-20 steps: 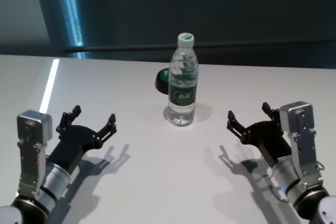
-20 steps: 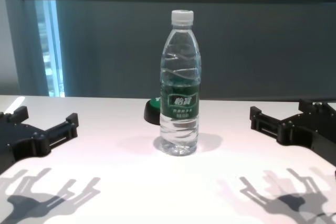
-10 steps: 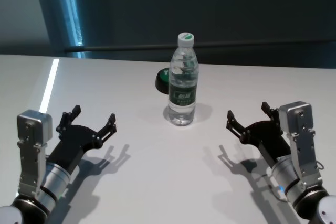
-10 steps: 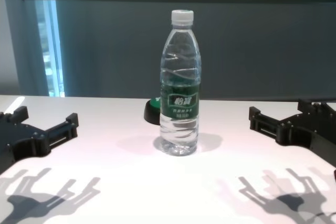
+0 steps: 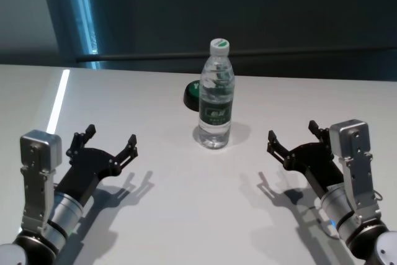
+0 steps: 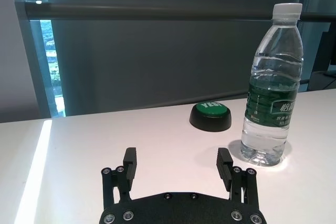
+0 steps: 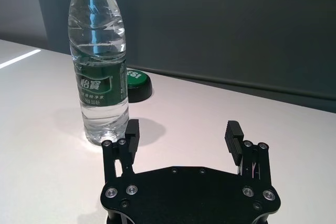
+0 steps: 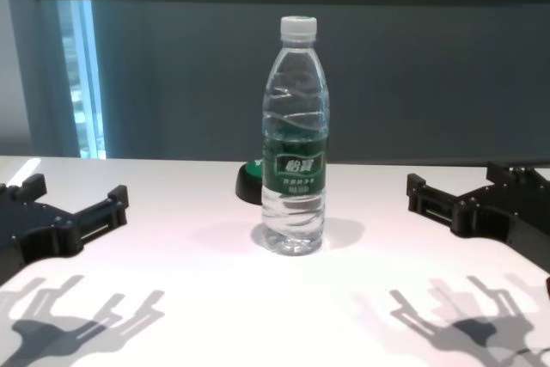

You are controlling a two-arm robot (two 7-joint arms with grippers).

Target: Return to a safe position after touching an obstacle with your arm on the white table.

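The obstacle, a tall clear water bottle with a white cap and dark green label, stands upright mid-table on the white table. It also shows in the chest view, the left wrist view and the right wrist view. My left gripper is open and empty, low over the table, near and left of the bottle, apart from it. My right gripper is open and empty, near and right of the bottle, also apart from it.
A low black-and-green round object lies just behind the bottle on its left. A dark wall and rail run along the table's far edge. Bare tabletop lies between and in front of the two grippers.
In the chest view the right gripper has shifted very slightly toward the middle. The bottle and the left arm have not moved.
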